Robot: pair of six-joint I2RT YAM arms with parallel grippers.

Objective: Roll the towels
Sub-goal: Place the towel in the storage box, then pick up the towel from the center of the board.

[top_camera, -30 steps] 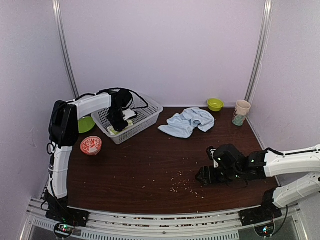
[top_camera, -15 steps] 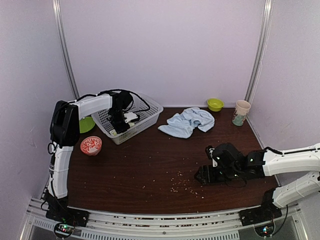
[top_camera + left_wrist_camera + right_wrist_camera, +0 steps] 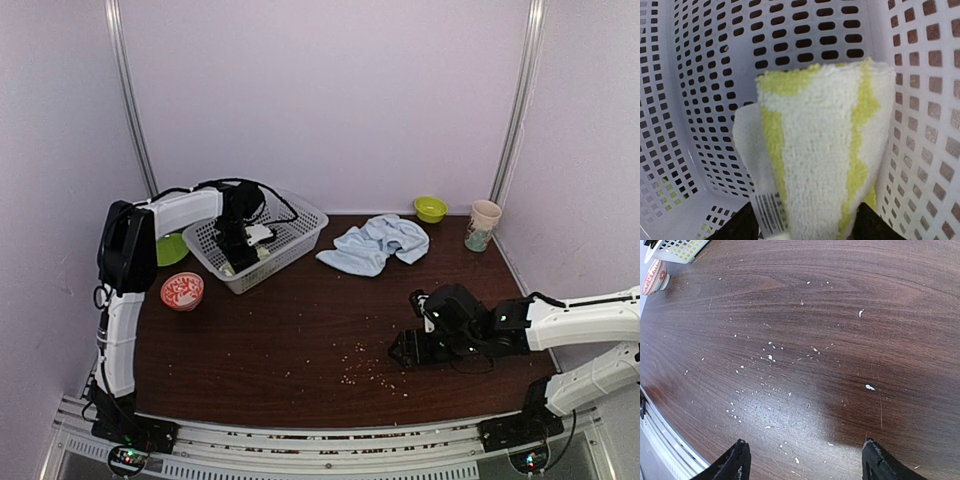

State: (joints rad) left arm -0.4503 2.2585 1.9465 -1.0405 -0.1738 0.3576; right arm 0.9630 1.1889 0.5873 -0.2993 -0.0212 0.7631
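Observation:
The lime-green and white towel [image 3: 825,150] lies rolled in the white mesh basket [image 3: 700,100], a barcode label at its left edge. My left gripper [image 3: 805,227] is down in the basket [image 3: 300,215], open, its fingertips [image 3: 742,225] on either side of the roll's near end. In the top view that gripper [image 3: 238,255] hides most of the roll. The pale blue towel [image 3: 375,245] lies crumpled at the back middle of the table. My right gripper [image 3: 405,350] hovers low over bare wood at the front right, open and empty [image 3: 805,460].
A red-patterned bowl [image 3: 182,291] sits in front of the basket and a green dish [image 3: 172,248] left of it. A small green bowl [image 3: 431,208] and a paper cup [image 3: 483,225] stand at the back right. Pale crumbs [image 3: 360,370] dot the table.
My left gripper's jaws have spread apart around the green towel roll inside the basket. The right arm has barely moved.

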